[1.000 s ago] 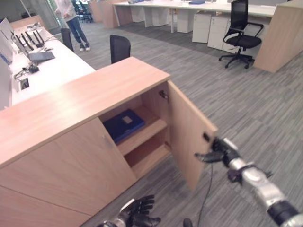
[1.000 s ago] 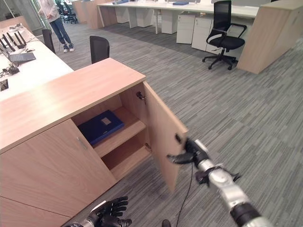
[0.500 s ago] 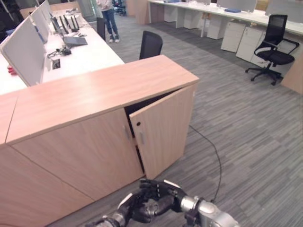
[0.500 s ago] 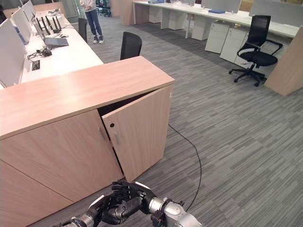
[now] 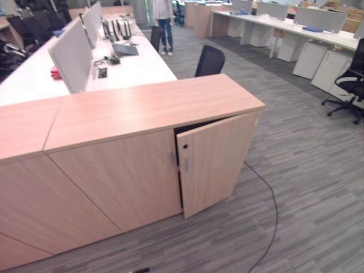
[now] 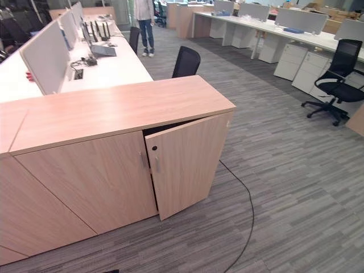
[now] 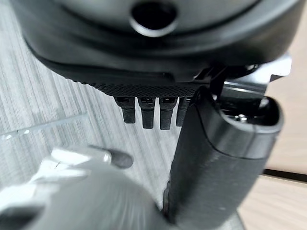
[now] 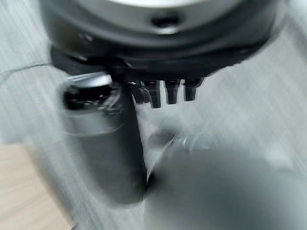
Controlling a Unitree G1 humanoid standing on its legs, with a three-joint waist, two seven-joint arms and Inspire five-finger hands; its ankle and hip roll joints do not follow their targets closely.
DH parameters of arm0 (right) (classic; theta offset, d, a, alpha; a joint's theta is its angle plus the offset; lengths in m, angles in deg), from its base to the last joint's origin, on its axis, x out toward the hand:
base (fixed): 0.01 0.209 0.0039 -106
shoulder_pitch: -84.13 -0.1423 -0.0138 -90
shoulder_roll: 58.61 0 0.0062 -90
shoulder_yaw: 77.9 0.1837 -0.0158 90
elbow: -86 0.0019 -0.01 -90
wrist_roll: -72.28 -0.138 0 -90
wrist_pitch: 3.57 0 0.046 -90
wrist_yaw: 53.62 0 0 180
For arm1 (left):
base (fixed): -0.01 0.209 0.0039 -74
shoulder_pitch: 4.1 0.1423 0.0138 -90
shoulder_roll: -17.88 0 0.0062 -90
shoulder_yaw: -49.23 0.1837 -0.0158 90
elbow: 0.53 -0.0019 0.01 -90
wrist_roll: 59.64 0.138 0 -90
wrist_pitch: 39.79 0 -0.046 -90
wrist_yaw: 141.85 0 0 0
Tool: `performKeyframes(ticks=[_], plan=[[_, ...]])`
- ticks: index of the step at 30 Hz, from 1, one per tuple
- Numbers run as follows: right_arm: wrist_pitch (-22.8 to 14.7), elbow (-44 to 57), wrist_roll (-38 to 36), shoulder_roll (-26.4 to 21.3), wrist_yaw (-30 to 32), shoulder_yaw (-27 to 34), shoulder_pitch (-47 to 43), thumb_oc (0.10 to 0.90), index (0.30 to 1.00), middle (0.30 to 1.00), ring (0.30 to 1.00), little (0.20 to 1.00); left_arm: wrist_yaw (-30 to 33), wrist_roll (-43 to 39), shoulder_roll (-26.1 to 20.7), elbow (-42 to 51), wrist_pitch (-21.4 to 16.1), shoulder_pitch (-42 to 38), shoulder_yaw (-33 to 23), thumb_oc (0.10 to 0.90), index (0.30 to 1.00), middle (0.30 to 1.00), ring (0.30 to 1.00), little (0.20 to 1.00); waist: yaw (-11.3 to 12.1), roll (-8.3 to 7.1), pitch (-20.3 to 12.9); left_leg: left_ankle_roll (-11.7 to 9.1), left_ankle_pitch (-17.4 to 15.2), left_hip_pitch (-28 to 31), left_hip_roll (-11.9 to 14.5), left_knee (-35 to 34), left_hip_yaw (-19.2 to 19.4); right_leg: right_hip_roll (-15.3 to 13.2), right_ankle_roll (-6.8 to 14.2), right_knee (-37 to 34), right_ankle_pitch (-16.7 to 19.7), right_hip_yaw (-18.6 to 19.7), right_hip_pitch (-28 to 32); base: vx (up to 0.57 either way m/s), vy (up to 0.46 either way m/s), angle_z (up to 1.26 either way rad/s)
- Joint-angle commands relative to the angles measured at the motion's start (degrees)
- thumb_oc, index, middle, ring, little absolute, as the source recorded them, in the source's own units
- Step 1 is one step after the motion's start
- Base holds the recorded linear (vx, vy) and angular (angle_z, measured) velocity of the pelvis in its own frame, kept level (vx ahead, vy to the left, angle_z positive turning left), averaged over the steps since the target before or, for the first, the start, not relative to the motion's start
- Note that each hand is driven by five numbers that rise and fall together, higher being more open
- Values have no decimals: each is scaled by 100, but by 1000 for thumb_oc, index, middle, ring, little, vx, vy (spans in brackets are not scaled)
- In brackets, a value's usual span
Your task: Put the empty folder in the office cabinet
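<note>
The wooden office cabinet stands in front of me. Its right door is nearly closed, ajar by a narrow dark gap along its top and handle side. The folder is hidden behind that door. In the left wrist view my left hand hangs over the grey carpet with its fingers straight and its thumb standing out, holding nothing. My right hand looks the same in its wrist view, with straight fingers, nothing in its grasp, and carpet beneath it.
The cabinet's left door is shut. Behind the cabinet are a white desk with screens and a black chair. A person stands at the far end. Another black chair and more desks are at the right.
The camera has moved. The cabinet door has swung from wide open to nearly closed, hiding the blue folder on its shelf. Both hands have dropped out of the eye views.
</note>
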Motion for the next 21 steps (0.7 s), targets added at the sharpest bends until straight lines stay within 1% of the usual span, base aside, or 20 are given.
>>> performKeyframes(ticks=[1,2,3,4,5,9,11,13,15,16,17,18,19,21], plan=[[-150,503,484,201,-183,-641,494,800,900,900,900,900,57,150,-227,-234,7,466,-238,800,900,900,900,900,65,-283,11,-23,-164,-176,-255,-65,-6,-22,366,80,-617,-51,248,-19,49,13],[-192,596,354,195,-218,-565,631,800,900,900,900,900,65,140,-237,-360,0,535,-364,800,900,900,900,900,37,-293,18,-23,-152,-200,-260,-68,-26,-23,366,79,-612,-55,224,-24,13,24],[-190,601,353,194,-218,-567,637,800,900,900,900,900,64,140,-237,-361,-2,538,-365,800,900,900,900,900,32,-293,10,-23,-151,-206,-260,-68,-30,-23,366,79,-613,-59,221,-17,12,23],[-213,437,-50,209,-195,-162,812,800,900,900,900,900,77,23,-229,-609,35,682,-655,800,900,900,900,900,-17,-302,18,-22,-151,-230,-276,-71,-53,-28,375,63,-596,-78,204,1,26,15],[-199,189,-270,240,-124,90,850,800,900,900,900,900,113,-28,-196,-808,82,752,-840,800,900,900,900,900,-40,-297,-6,-17,-166,-248,-282,-71,-60,-34,379,40,-593,-91,202,0,26,4],[-152,102,-335,331,-140,66,841,800,900,900,900,900,144,-8,-153,-916,124,780,-868,800,900,900,900,900,-34,-290,-50,-12,-180,-261,-286,-71,-69,-34,382,40,-605,-100,199,9,12,2],[-210,401,-308,368,-220,-208,812,800,900,900,900,900,163,-20,-97,-756,46,736,-733,800,900,900,900,900,-35,-285,-83,-13,-182,-270,-286,-71,-66,-40,389,40,-597,-83,185,5,30,1],[-244,540,-326,354,-201,-281,771,800,900,900,900,900,184,-57,-75,-682,11,693,-651,800,900,900,900,900,-49,-284,-98,-13,-183,-277,-281,-71,-59,-41,390,40,-596,-68,173,-6,6,4],[-289,762,-296,265,-117,-403,579,800,900,900,900,900,289,46,-91,-505,-51,498,-372,800,900,900,900,900,-42,-292,-131,-18,-195,-269,-270,-71,-45,-47,396,40,-604,-48,181,-11,7,6],[-289,762,-296,265,-117,-403,579,800,900,900,900,900,289,46,-91,-505,-51,498,-372,800,900,900,900,900,-42,-292,-131,-18,-195,-269,-270,-71,-45,-47,396,40,-604,-48,181,0,0,0],[-295,848,-234,200,-80,-492,422,800,900,900,900,900,351,197,-123,-286,-111,315,-82,800,900,900,900,900,-49,-294,-172,-23,-209,-262,-265,-71,-45,-45,399,40,-615,-45,196,0,0,0],[-295,847,-234,200,-80,-490,420,800,900,900,900,900,352,197,-122,-285,-110,313,-81,800,900,900,900,900,-47,-293,-168,-24,-210,-258,-265,-71,-44,-44,399,40,-616,-44,199,0,0,0],[-297,876,-189,149,-63,-545,303,800,900,900,900,900,381,307,-164,-43,-170,167,141,800,900,900,900,900,-52,-293,-182,-28,-217,-249,-262,-71,-46,-45,404,40,-622,-52,209,2,4,-4],[-285,895,-119,56,-14,-554,185,800,900,900,900,900,418,415,-239,302,-231,30,360,800,900,900,900,900,-55,-277,-218,-30,-225,-236,-255,-71,-59,-51,407,40,-636,-60,231,12,12,-9]])
